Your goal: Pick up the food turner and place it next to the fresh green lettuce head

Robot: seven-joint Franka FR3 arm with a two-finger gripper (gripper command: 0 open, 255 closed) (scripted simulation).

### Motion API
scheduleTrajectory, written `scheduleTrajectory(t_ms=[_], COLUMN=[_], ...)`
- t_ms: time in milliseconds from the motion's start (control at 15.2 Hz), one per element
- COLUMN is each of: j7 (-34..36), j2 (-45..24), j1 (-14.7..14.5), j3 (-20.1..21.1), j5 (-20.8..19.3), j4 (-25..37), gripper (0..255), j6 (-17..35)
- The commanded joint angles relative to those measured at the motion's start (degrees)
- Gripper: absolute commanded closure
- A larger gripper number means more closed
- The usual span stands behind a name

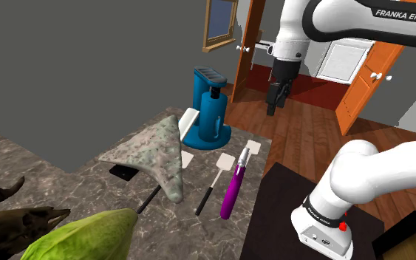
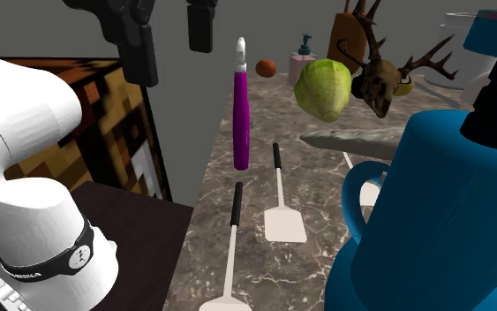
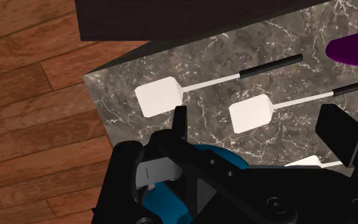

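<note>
shoulder view: my fingers (image 1: 275, 102) hang high above the end of the marbled counter (image 1: 125, 188) where the blue appliance (image 1: 210, 111) stands, and touch nothing. three white-bladed, black-handled food turners (image 1: 212, 185) lie flat on the counter between that appliance and the lettuce (image 1: 88, 233), well apart from the lettuce. a purple-handled tool (image 1: 234, 190) lies just beside them on one side and a grey ray-shaped figure (image 1: 154, 156) on the other.

second exterior view: looking the opposite way along the counter, this adds what stands around the lettuce (image 2: 323, 88): an antlered skull (image 2: 383, 79), a pump bottle (image 2: 304, 57) and an orange ball (image 2: 266, 67).

wrist view: this adds the wood floor (image 3: 37, 102) off the counter's corner. my fingers (image 3: 333, 127) stand wide apart and empty. the blades of two food turners lie on the counter below, seen between them.
</note>
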State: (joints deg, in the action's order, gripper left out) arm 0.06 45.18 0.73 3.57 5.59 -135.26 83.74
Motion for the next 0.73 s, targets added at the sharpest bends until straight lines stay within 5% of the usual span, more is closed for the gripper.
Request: scheduleTrajectory(t_ms=[0,660], j7=[0.0,40.8], j2=[0.0,2.2], j1=[0.0,12.2], j3=[0.0,13.6], j5=[0.0,11.7], j4=[0.0,-19.2], gripper=[0,0], j6=[0.0,20.8])
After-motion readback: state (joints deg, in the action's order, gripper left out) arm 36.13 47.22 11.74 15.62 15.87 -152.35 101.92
